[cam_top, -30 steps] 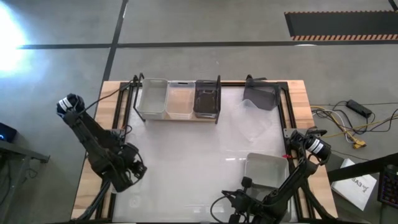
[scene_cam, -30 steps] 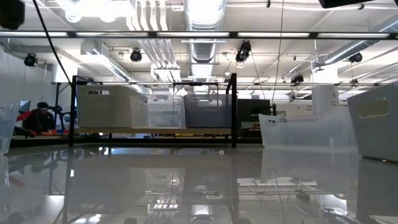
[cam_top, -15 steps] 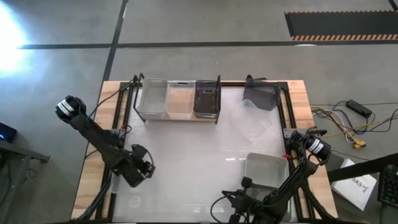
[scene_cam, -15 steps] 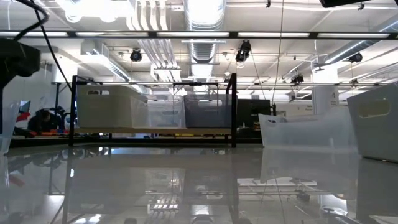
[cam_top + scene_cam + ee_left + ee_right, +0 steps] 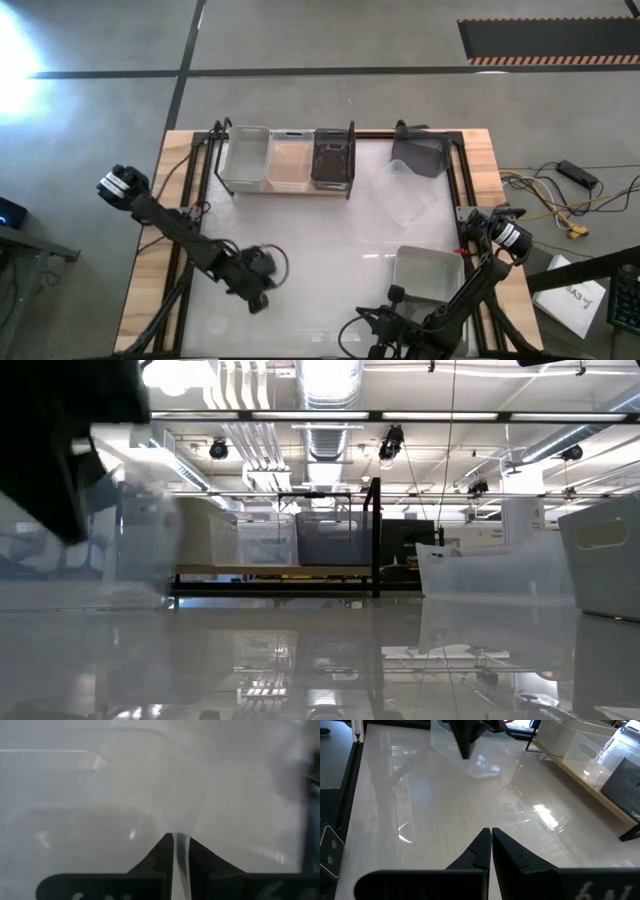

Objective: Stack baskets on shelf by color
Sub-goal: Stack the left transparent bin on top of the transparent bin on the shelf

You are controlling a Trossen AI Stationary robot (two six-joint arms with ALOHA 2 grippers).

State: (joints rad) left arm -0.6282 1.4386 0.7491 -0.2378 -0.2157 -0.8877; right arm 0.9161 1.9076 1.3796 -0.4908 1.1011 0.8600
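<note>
Currently the left gripper (image 5: 258, 278) is out over the white tabletop (image 5: 320, 250), well in front of the shelf (image 5: 285, 189) and roughly level with its middle. Its fingers (image 5: 159, 851) are narrow, pinched on the thin wall of a clear basket (image 5: 485, 762). In the low view this held basket is only a blurred pale shape in front of the shelf's left end.

Shelf: sits at the far edge of the tabletop. It carries three baskets side by side, touching:
- whitish basket (image 5: 247, 158) at the shelf's left end
- clear shelf basket (image 5: 290, 160) in the middle
- dark grey basket (image 5: 333, 158) at the shelf's right end, against the black upright (image 5: 351, 160)

Off the shelf:
- second dark grey basket (image 5: 420, 155) to the right of the shelf, near it and on the same far line
- loose clear basket (image 5: 410, 200) right of the shelf and a little nearer the front, just beside the second dark grey one
- second whitish basket (image 5: 428, 272) well in front of the shelf and off to its right

The right gripper (image 5: 490, 831) waits at the front edge, far from the shelf and on its right side, just beside the second whitish basket. Its fingers are closed tip to tip, with nothing between them.
</note>
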